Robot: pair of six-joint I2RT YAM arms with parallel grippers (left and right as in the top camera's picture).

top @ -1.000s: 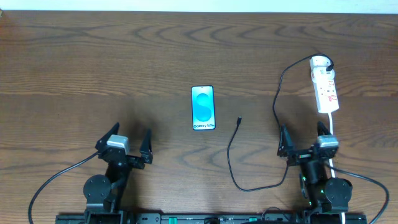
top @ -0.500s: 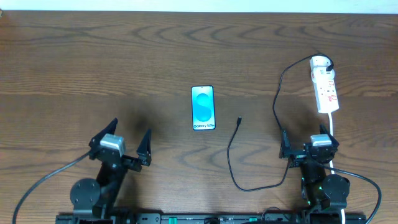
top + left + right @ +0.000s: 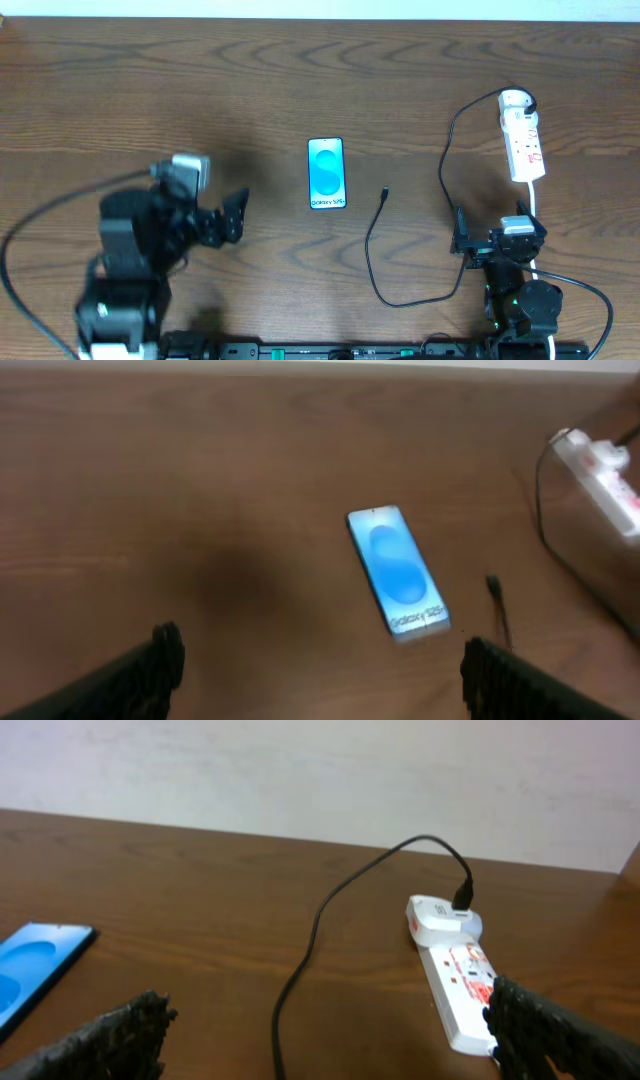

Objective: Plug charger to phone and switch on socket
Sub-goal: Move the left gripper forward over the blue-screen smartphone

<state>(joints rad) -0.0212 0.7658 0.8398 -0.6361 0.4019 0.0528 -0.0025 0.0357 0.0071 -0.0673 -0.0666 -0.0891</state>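
Nothing is held yet. The left gripper [image 3: 322,658] and right gripper [image 3: 330,1010] both stand wide open and empty. The phone [image 3: 326,173] lies flat mid-table. The charger [image 3: 318,915] looks plugged into the socket [image 3: 524,145] already, with its tip just right of the phone. Next, I'd say, one arm must pinch that tiny tip and line it up with the phone's bottom edge.

Open table [image 3: 200,90] left of the phone [image 3: 326,173]; charger [image 3: 368,243] cable close on its right.
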